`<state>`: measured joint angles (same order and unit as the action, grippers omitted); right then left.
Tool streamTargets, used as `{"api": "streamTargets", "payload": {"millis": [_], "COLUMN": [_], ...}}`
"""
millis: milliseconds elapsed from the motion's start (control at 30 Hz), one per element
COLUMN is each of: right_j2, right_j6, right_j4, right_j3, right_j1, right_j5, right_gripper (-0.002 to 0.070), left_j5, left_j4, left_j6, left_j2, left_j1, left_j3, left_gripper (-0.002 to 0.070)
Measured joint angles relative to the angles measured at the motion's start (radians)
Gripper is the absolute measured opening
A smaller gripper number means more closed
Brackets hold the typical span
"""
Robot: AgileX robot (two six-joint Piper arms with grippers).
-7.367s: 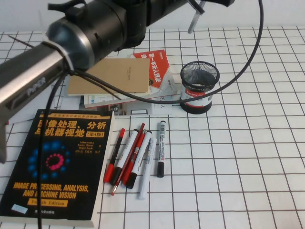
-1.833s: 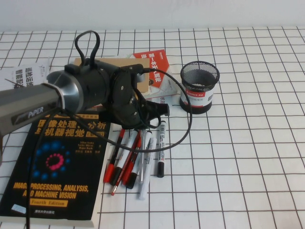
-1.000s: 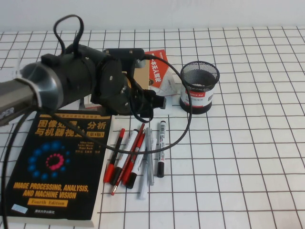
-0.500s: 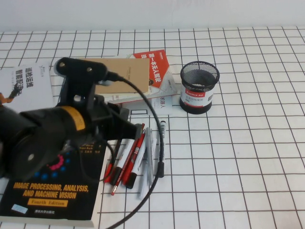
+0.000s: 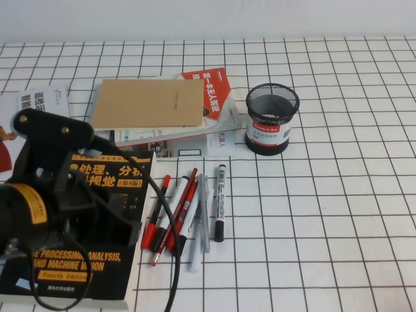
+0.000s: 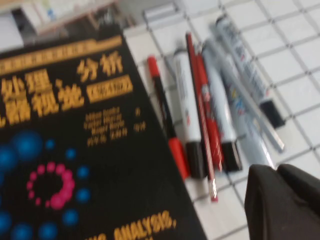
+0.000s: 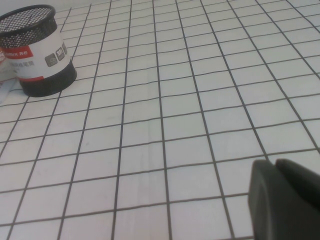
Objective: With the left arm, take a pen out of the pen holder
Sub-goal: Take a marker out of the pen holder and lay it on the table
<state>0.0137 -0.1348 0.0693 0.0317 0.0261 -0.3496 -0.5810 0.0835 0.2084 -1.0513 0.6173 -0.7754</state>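
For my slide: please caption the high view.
Left gripper, shut, by the black book and loose pens; mesh pen holder behind; right gripper out of view.

Books point(image 5: 146, 104), pens point(image 5: 188, 208) and pen holder point(image 5: 272, 118) crowd the left; the table's point(image 5: 351, 214) right lies open.

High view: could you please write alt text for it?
Left arm hangs over a black textbook, its shut left gripper near pens lying on the gridded table; a mesh pen holder stands behind. The shut right gripper hovers out of frame.
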Motion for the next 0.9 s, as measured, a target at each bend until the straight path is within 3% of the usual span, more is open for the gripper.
{"api": "streamTargets", "payload": {"millis": [167, 433, 667, 900], "right_j2": [0.000, 0.000, 0.000, 0.000], "right_j6": [0.000, 0.000, 0.000, 0.000], "right_j4": [0.000, 0.000, 0.000, 0.000], "right_j3": [0.000, 0.000, 0.000, 0.000], "right_j1": [0.000, 0.000, 0.000, 0.000], "right_j5": [0.000, 0.000, 0.000, 0.000], "right_gripper": [-0.0017, -0.0017, -0.0016, -0.0017], "left_j5": [-0.083, -0.074, 0.213, 0.421], "left_j4": [0.028, 0.096, 0.206, 0.199], "left_j6": [0.000, 0.000, 0.000, 0.000], "left_j2": [0.000, 0.005, 0.134, 0.383], "left_j1": [0.000, 0.000, -0.025, -0.188], "left_j3": [0.000, 0.016, 0.213, 0.483], "left_gripper": [-0.0001, -0.0001, -0.0001, -0.0002]}}
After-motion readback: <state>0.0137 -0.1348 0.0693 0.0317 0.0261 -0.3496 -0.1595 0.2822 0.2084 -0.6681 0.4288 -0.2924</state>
